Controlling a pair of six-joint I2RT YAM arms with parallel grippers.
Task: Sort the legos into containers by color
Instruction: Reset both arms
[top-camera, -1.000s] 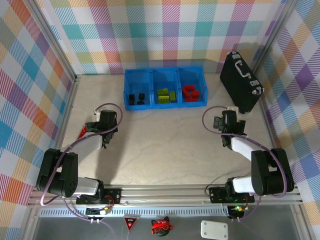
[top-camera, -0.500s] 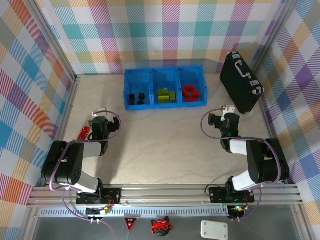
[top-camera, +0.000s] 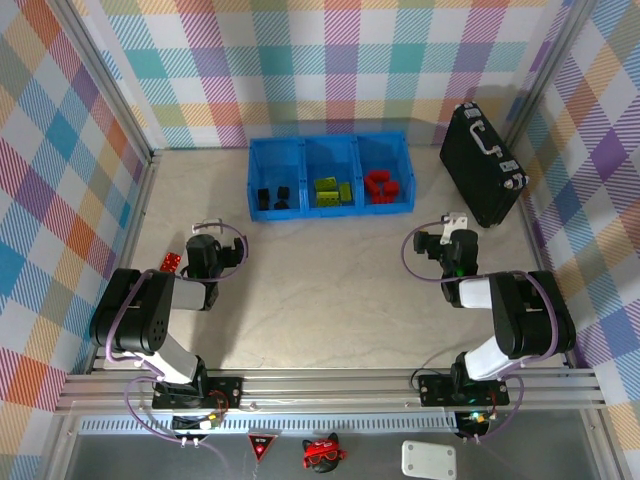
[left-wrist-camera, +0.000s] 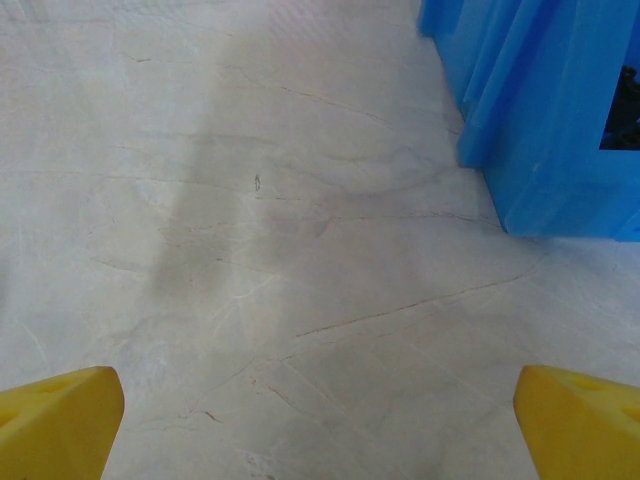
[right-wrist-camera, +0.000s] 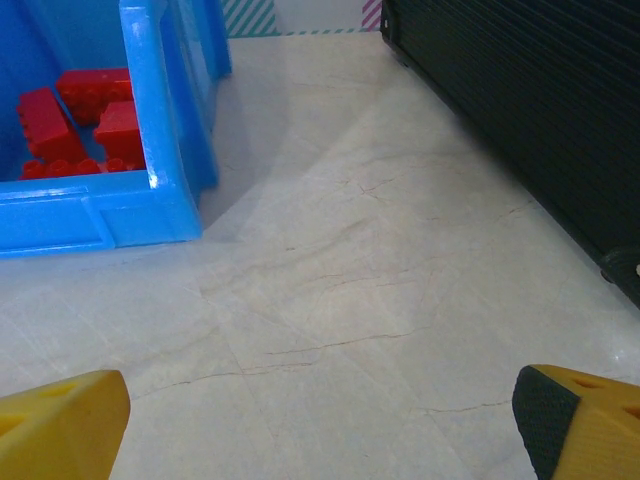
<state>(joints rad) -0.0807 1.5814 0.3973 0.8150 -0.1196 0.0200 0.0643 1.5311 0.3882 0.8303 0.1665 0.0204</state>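
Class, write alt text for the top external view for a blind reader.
A blue three-bin tray at the far side holds black legos, green legos and red legos, one colour per bin. The left arm and right arm sit folded in front; a black case lies right.

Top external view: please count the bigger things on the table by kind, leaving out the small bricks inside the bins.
Blue bin compartments: 3
Black case: 1
Loose red piece, left side: 1
Total: 5
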